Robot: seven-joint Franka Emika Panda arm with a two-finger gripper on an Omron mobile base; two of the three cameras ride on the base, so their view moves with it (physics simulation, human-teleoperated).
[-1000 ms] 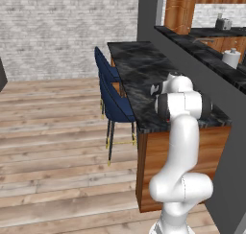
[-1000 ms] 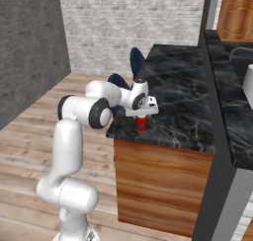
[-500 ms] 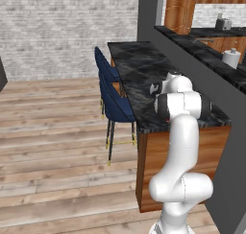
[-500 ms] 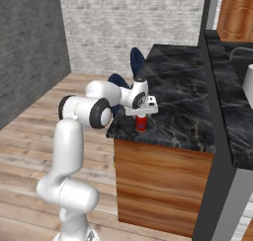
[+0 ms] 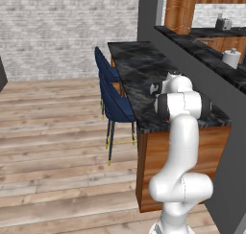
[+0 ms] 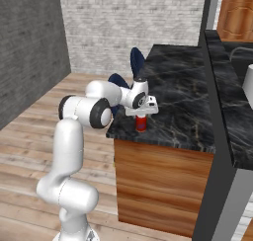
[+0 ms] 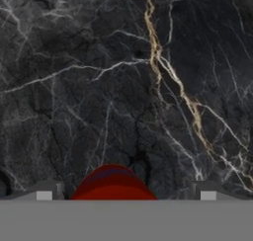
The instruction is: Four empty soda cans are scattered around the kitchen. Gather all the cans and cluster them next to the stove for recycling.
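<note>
Red soda can (image 6: 141,123) unmoved, jaws unchanged.

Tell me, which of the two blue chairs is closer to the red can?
The chair nearer the camera, beside the counter corner where the can stands under the open tool; the other chair sits farther along, toward the brick wall.

Black marbled counter (image 6: 188,94) on brown wood base (image 6: 158,185). White and gold veins run across black top (image 7: 163,67). 1 red soda can (image 6: 141,123) stands upright on counter, near front edge, close to corner. Can's red top end (image 7: 113,183) seen from above on dark stone. Base stands on wood plank floor (image 5: 53,146). 2 blue chairs (image 5: 113,101) stand on floor, just beside counter.
</note>
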